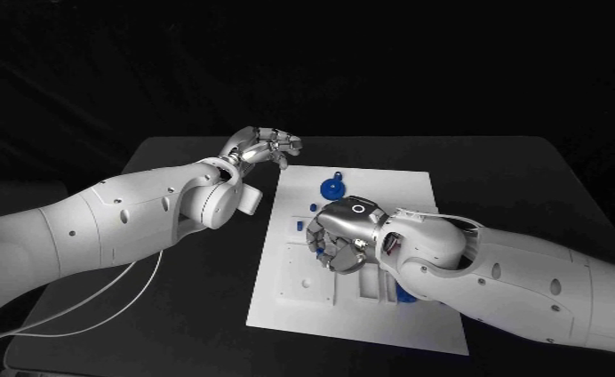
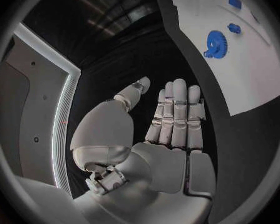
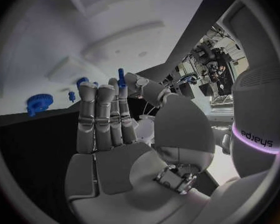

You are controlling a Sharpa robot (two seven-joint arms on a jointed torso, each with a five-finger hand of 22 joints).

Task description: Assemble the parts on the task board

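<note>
Leftward, the left hand [image 1: 264,148] hangs empty, fingers slightly curled and close together, over bare black table [image 1: 192,306] just off the task board's [image 1: 397,186] far left corner. A blue gear [image 1: 332,188] lies near that far edge. Mid-board, the right hand [image 1: 339,239] pinches a small blue peg [image 3: 121,78] between thumb and fingertip.

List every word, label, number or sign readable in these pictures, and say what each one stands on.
"sharpa", seen turned over, on the white robot body above a purple light strip, in the right wrist view.
No print can be read on the task board, the blue gear or either arm.
</note>
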